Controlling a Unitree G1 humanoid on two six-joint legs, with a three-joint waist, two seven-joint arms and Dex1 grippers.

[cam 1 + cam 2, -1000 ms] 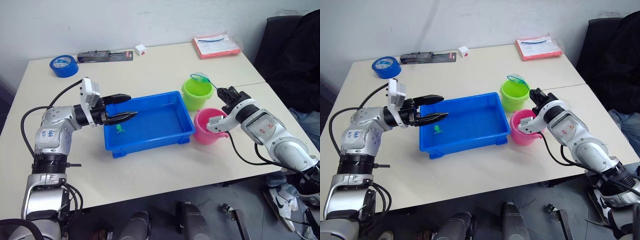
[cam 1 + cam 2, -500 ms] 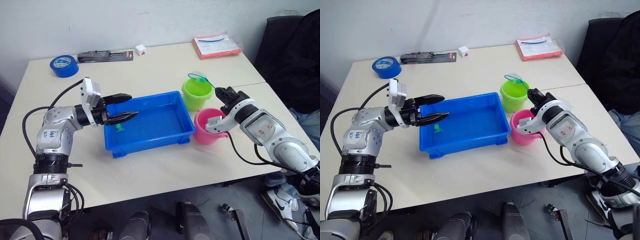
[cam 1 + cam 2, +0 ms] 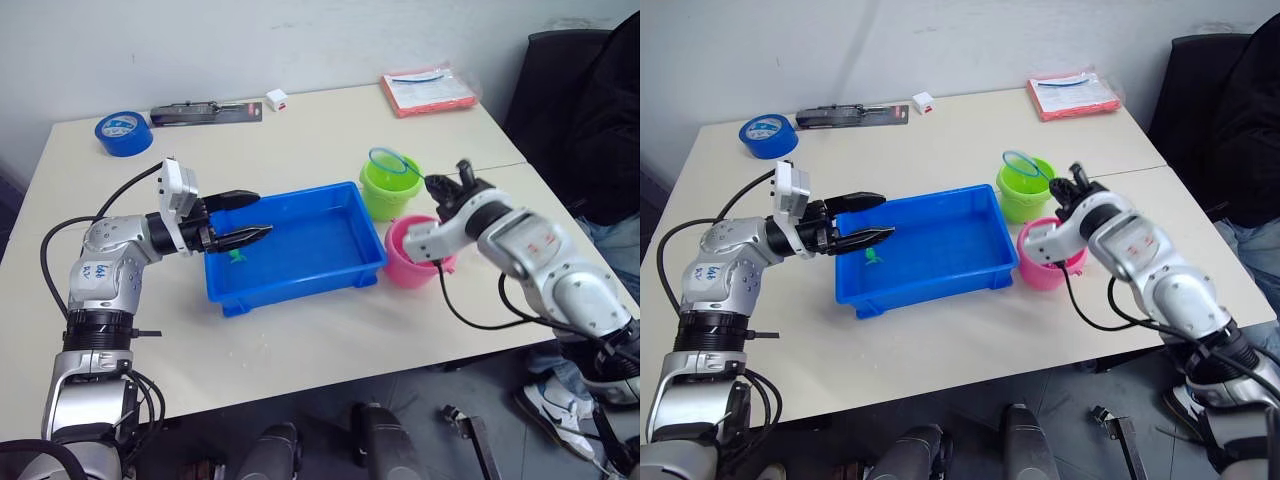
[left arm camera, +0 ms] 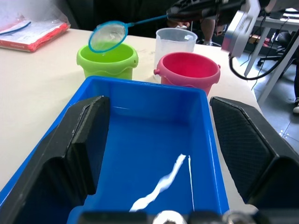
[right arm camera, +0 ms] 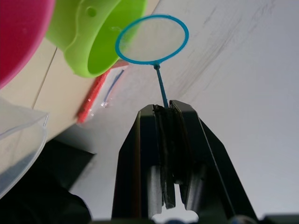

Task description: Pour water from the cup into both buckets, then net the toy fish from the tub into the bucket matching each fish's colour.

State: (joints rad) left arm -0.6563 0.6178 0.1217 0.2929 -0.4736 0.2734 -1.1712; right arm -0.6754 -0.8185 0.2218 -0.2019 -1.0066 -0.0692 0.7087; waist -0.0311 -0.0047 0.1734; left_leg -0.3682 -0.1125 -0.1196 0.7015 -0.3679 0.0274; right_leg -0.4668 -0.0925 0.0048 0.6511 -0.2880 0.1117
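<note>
The blue tub holds one small green fish. Beyond its far right corner stand the green bucket and pink bucket, with the clear cup just behind them. The right gripper pinches the net, hoop over the green bucket. The left gripper hangs spread wide over the tub's left end
</note>
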